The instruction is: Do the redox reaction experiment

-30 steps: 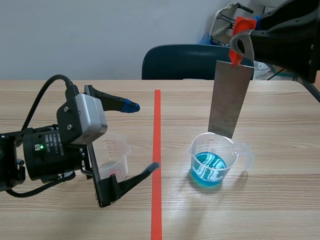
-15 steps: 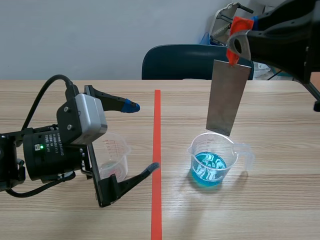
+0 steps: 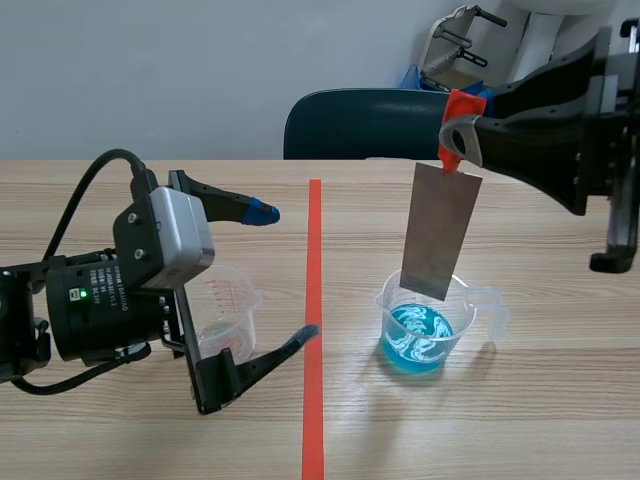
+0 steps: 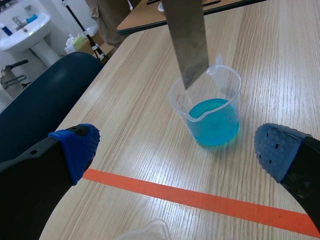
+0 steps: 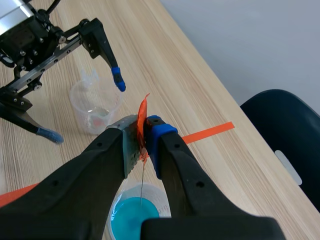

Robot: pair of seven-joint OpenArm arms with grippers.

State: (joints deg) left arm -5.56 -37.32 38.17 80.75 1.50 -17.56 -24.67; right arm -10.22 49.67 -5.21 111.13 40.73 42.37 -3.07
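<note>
Wooden tabletop (image 3: pixel 560 400): the flat grey metal plate (image 3: pixel 438 232), clamped by the right tool (image 3: pixel 458 135), has been lowered to the rim of the clear blue-liquid beaker (image 3: pixel 425 325); immersion is judged next. The left tool (image 3: pixel 285 272), at 9 o'clock, is held wide open, empty.

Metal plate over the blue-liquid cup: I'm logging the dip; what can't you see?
Left wrist view: metal plate, top cut by the edge.
Right wrist view: plate edge-on; right gripper hides part of the blue-liquid cup.
Scene view: left gripper covers part of the clear cup.
</note>
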